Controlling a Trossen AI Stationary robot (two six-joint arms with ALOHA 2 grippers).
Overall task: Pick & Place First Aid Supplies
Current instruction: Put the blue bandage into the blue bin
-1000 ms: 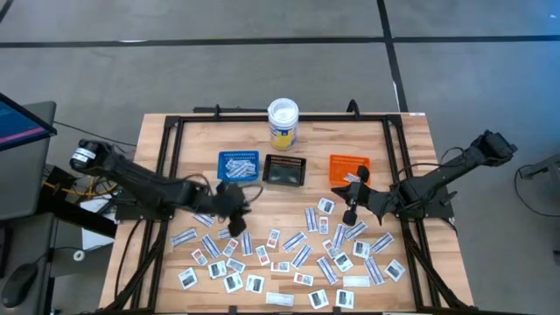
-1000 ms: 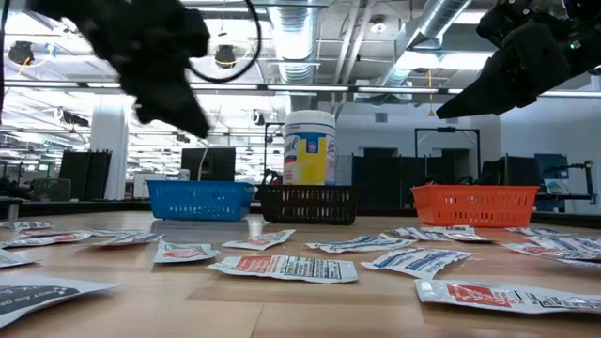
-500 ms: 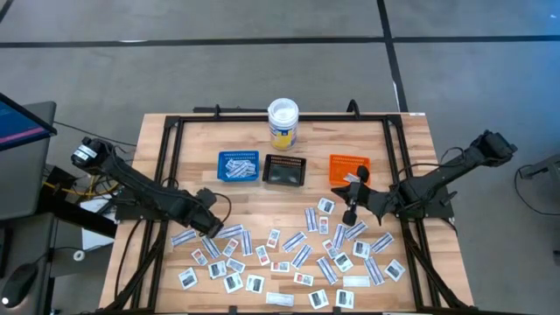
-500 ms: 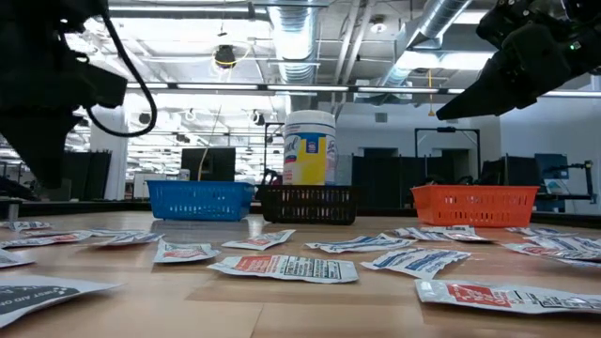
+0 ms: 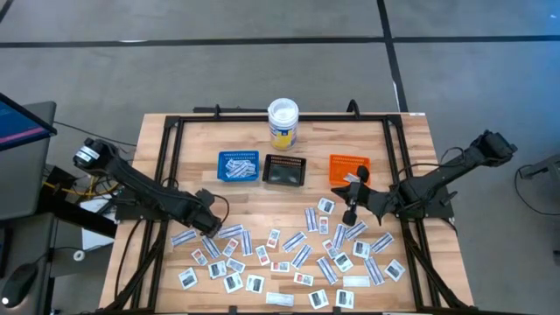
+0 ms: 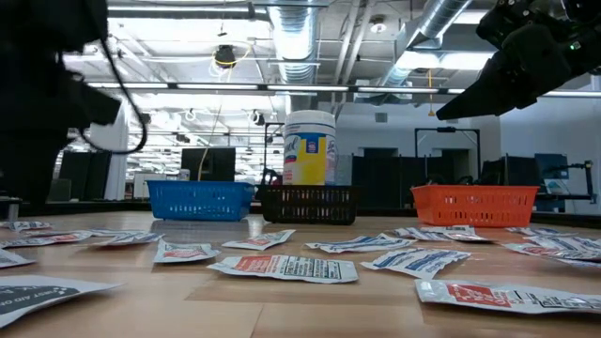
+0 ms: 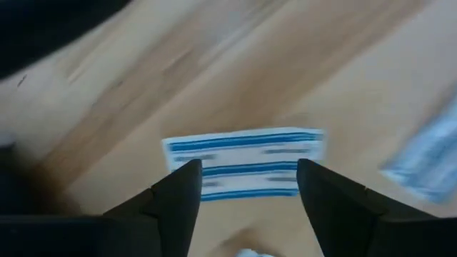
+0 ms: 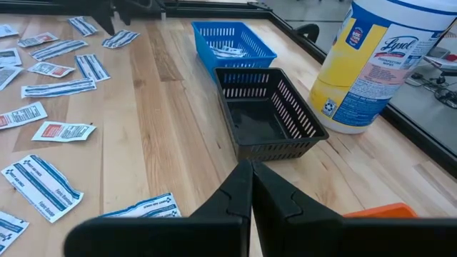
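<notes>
Many small flat packets [image 5: 297, 254] lie scattered on the near half of the wooden table: narrow white-and-blue strips and squarish white ones. My left gripper [image 5: 210, 226] is low over the left part of the pile. It is open, and its fingers [image 7: 246, 187] are over one white-and-blue strip [image 7: 243, 153] that lies flat on the wood. My right gripper [image 5: 350, 214] hangs above the table near the orange tray. It is shut and empty, as the right wrist view [image 8: 250, 178] shows.
A blue tray [image 5: 238, 166] with several strips in it, a black tray [image 5: 285, 171] and an orange tray [image 5: 349, 168] stand in a row at mid-table. A white-lidded tub [image 5: 283, 122] stands behind them. A black frame [image 5: 166, 140] runs along the table's edges.
My left gripper has gone toward the table's left edge and down, from near the blue tray to the left part of the packet pile. My right gripper has kept still.
</notes>
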